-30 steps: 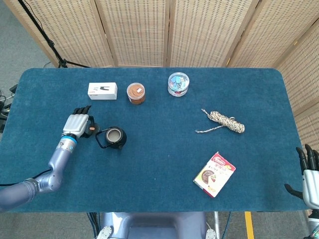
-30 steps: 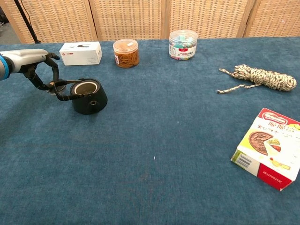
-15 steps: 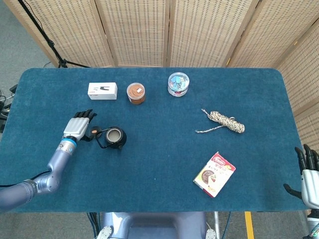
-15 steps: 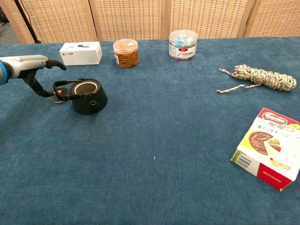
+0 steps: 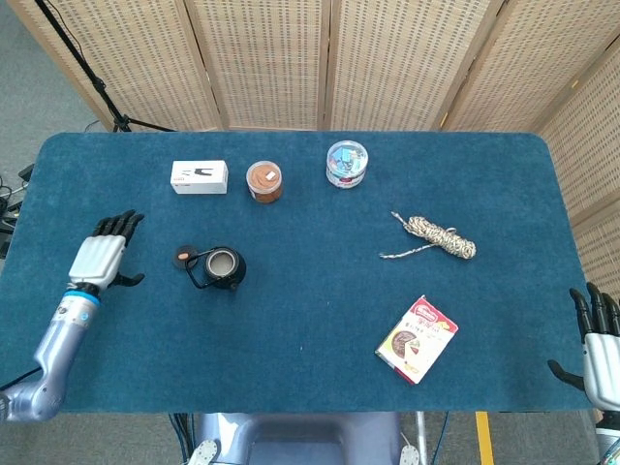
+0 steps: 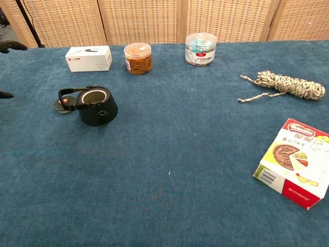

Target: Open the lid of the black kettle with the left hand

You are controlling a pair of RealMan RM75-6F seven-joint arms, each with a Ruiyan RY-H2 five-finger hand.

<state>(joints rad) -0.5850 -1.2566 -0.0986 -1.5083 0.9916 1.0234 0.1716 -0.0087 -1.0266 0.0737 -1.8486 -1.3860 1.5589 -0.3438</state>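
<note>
Left hand: the grey-backed left hand (image 5: 100,260) with black fingers lies over the blue cloth table (image 5: 310,320) near its left edge, fingers spread, holding nothing, touching neither kettle nor lid.
Hidden or cut off: the chest view catches only two dark fingertips (image 6: 10,46) at its left border; the rest of that hand is out of frame there.
Task's thing: the small round black kettle (image 5: 223,268) stands upright to the right of the left hand, well apart from it, its top open and a pale inside showing; its wire handle (image 6: 69,93) is swung toward the hand.
Lid: the small round lid with an orange centre (image 5: 184,256) lies flat on the cloth between hand and kettle, just beside the handle.
Right hand: the right hand (image 5: 601,344) sits at the table's near right corner, partly cut by the head view's edge, fingers apart and empty.
Further out: beyond the kettle stand a white rectangular carton (image 5: 200,176) and a clear jar of brown contents (image 5: 263,181).
</note>
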